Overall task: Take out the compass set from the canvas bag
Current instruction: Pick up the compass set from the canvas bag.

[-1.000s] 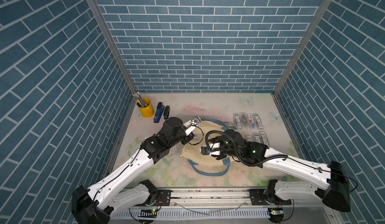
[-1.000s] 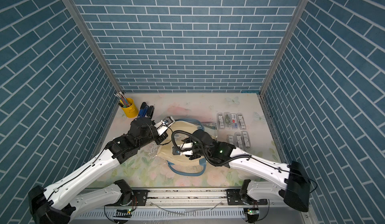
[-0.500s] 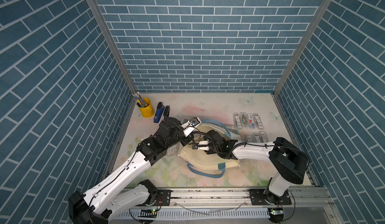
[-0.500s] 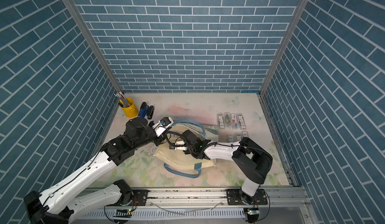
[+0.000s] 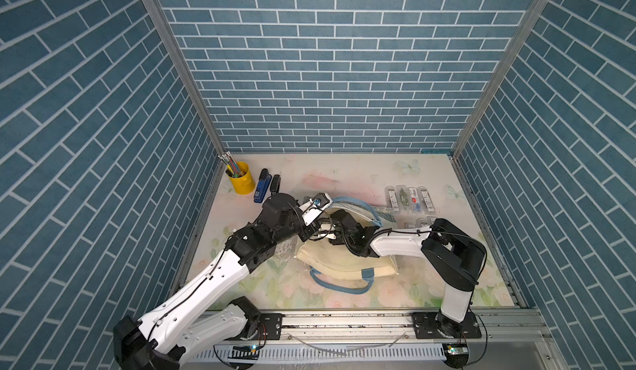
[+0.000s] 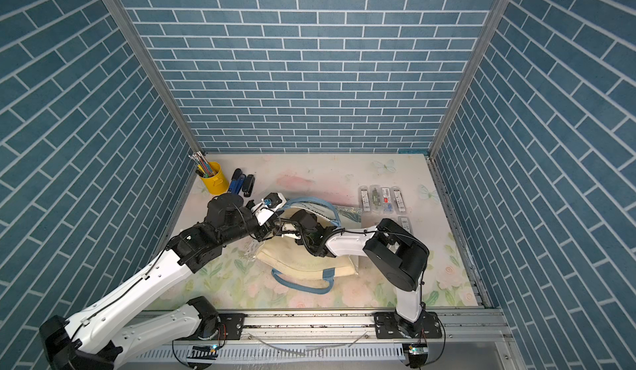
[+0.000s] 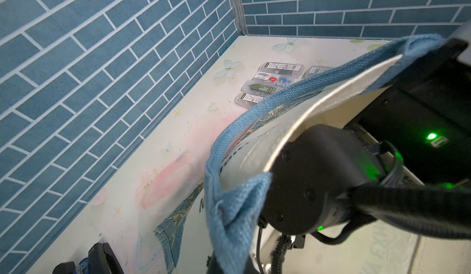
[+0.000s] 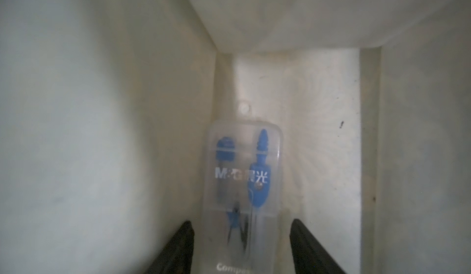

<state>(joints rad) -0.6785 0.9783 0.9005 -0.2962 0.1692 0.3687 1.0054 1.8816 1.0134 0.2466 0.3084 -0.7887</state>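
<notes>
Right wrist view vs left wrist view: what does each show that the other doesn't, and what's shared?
Right wrist only: the inside of the bag, where the compass set lies in its clear case between the open fingers of the right tool.
Left wrist only: the blue strap, the right arm reaching into the bag's mouth, a row of packaged cases on the table, and a dark stapler.
Shared: only the cream bag, seen from inside in one and from outside in the other.
</notes>
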